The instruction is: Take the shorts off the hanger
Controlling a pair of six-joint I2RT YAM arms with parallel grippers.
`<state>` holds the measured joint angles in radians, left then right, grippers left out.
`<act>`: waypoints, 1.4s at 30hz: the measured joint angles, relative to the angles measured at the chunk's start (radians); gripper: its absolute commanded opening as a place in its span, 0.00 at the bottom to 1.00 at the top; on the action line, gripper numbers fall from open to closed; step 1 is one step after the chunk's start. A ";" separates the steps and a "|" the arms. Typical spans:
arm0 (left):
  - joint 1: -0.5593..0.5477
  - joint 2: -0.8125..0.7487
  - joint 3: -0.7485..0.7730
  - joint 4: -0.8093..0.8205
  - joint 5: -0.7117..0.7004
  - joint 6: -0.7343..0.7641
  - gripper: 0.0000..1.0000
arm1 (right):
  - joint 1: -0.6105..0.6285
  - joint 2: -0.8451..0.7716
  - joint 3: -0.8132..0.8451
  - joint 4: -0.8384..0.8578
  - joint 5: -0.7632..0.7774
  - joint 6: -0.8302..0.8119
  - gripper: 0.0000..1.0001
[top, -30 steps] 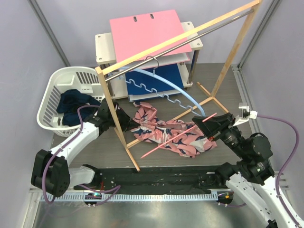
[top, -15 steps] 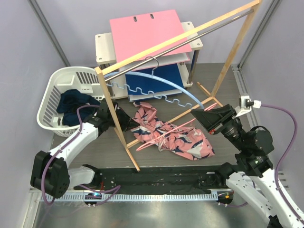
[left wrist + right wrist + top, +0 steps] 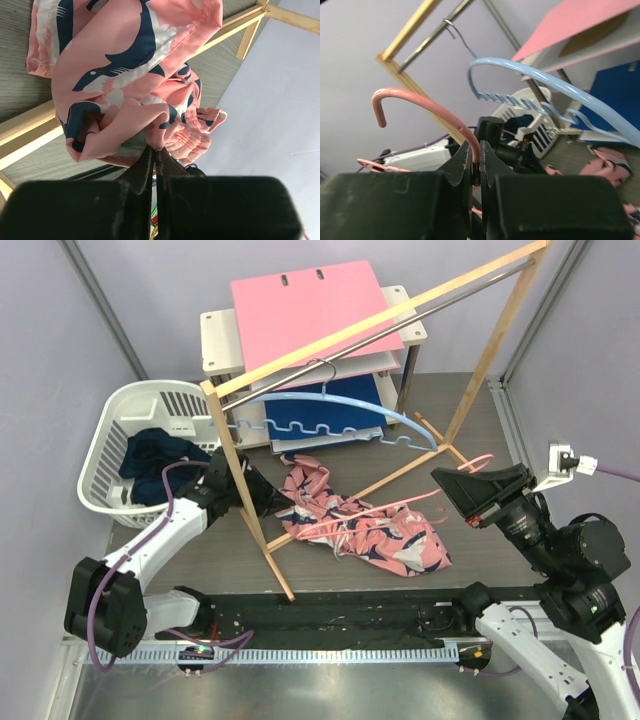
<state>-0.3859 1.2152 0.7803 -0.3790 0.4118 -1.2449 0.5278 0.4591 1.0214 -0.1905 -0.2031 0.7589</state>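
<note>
Pink shorts, one pair, lie crumpled on the table across the rack's low bar. Navy shorts, one pair, sit in the white basket, partly hidden by its wall. Two hangers: the blue hanger hooks on the rail, and the pink hanger slants over the pink shorts. Can't tell if it's still clipped to them. Left fingers are clenched on a fold of the pink shorts, and the rack post crosses only the hand behind them from above. Right fingers are clamped on the pink hanger's neck below the hook. One shelf stands behind, with a pink board on top.
</note>
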 measured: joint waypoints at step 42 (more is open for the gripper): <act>0.000 -0.042 -0.011 -0.030 -0.008 -0.004 0.00 | -0.120 0.512 0.189 -0.600 0.601 -0.187 0.01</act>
<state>-0.3859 1.1728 0.7689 -0.4091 0.4034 -1.2488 0.4080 0.9710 1.2102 -0.7906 0.3977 0.5724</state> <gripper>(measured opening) 0.005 0.106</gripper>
